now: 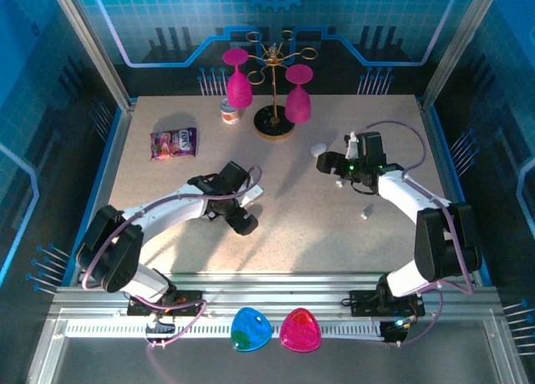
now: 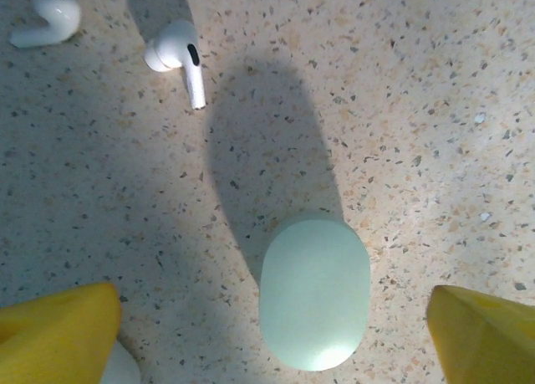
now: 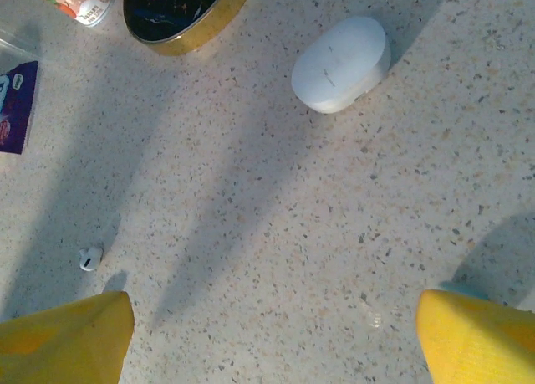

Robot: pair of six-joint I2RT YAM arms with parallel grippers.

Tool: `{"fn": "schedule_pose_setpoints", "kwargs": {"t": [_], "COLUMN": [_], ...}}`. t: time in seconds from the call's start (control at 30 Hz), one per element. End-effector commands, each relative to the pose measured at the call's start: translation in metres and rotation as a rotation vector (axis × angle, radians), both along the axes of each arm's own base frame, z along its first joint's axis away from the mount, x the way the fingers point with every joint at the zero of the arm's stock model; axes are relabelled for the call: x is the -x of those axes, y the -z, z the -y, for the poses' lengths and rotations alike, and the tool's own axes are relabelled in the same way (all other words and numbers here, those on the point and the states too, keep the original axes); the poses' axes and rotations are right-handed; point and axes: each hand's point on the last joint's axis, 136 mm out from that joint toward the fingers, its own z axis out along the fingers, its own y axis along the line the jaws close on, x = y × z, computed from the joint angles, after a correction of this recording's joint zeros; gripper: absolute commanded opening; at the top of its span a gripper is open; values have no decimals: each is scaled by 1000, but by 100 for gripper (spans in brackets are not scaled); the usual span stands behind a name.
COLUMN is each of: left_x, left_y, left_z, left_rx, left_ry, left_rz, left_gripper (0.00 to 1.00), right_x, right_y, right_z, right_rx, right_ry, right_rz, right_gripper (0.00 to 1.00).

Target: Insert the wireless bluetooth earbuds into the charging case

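Note:
A closed mint charging case (image 2: 315, 294) lies flat on the speckled table between the yellow fingers (image 2: 58, 338) of my left gripper (image 2: 272, 334), which is open around it without touching. Two white earbuds lie loose ahead of it, one (image 2: 177, 56) with its stem towards the case, the other (image 2: 52, 12) at the frame's corner. From above, the left gripper (image 1: 242, 222) covers the mint case. My right gripper (image 1: 324, 162) is open over bare table (image 3: 272, 334). A closed white case (image 3: 341, 64) (image 1: 318, 149) lies just beyond it, and another earbud (image 3: 90, 258) lies off to its left.
A gold-based stand (image 1: 274, 120) with two pink glasses, a small cup (image 1: 229, 111) and a snack packet (image 1: 173, 142) stand at the back. A small white item (image 1: 365, 213) lies by the right arm. Something white (image 2: 121, 367) peeks from under the left finger.

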Motion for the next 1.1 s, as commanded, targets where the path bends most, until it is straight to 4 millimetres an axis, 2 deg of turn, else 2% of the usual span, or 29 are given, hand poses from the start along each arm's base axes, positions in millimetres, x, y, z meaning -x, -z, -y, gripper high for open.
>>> {"fn": "schedule_pose_setpoints", "kwargs": {"t": [0.0, 0.23, 0.5, 0.53, 0.57, 0.63, 0.9, 1.07], "left_x": [5, 15, 26, 26, 27, 27, 29, 23], "left_y": [13, 32, 42, 45, 46, 47, 40, 19], "left_z": [-1, -1, -1, -2, -3, -3, -2, 8], "left_rx": [-22, -41, -52, -56, -60, -66, -58, 17], "left_ry": [6, -5, -8, -9, -8, -5, -5, 8], "left_rz": [-24, -88, -124, -127, -131, -137, -139, -77], "left_gripper": [90, 79, 72, 70, 68, 64, 41, 34], "right_x": [9, 9, 9, 9, 15, 16, 20, 30], "right_y": [-5, -10, -14, -13, -4, -4, -12, -24], "right_z": [-4, -2, 0, -1, 1, 1, 2, -1], "right_rx": [9, 9, 26, 27, 31, 30, 20, -24], "right_ry": [-34, -31, -31, -31, -31, -30, -18, -17], "right_rz": [16, 32, 46, 46, 23, 20, 27, 22], "right_gripper": [88, 88, 88, 88, 88, 88, 87, 87]}}
